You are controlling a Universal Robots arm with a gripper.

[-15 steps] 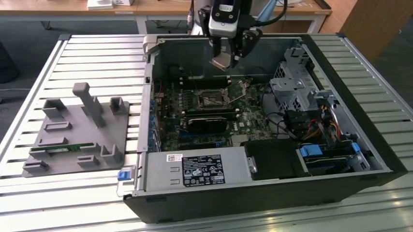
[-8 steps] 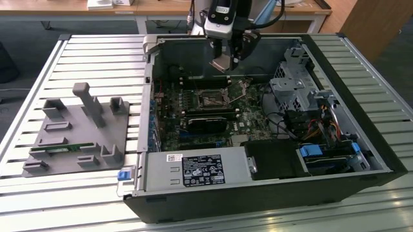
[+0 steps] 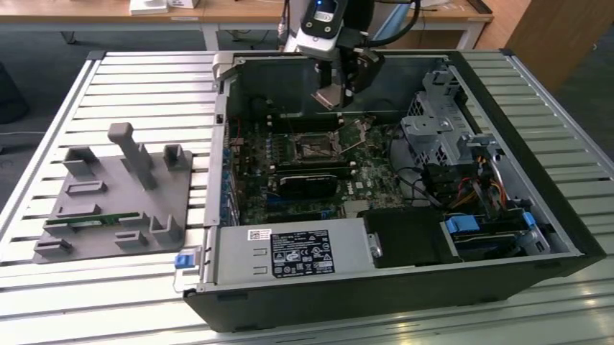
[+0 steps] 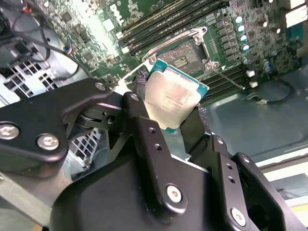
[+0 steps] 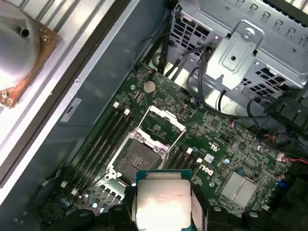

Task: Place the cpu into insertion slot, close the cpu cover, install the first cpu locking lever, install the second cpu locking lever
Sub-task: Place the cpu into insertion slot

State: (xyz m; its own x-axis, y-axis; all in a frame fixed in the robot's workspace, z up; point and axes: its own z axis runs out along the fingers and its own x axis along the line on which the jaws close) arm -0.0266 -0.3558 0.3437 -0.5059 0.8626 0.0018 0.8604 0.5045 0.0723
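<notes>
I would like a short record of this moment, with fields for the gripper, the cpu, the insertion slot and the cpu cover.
gripper: shut on the cpu, over the open computer case
cpu: held by two opposite edges, metal top showing in both wrist views, not in the slot
insertion slot: empty, set in the green circuit board
cpu cover: swung open, off the slot

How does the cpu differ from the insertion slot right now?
The cpu has a pale silvery top; the insertion slot is dark-centred with a silvery metal rim. The cpu is clamped in the hand, above the green board; the insertion slot sits fixed in that board, uncovered and empty. Both are square and look similar in footprint.
</notes>
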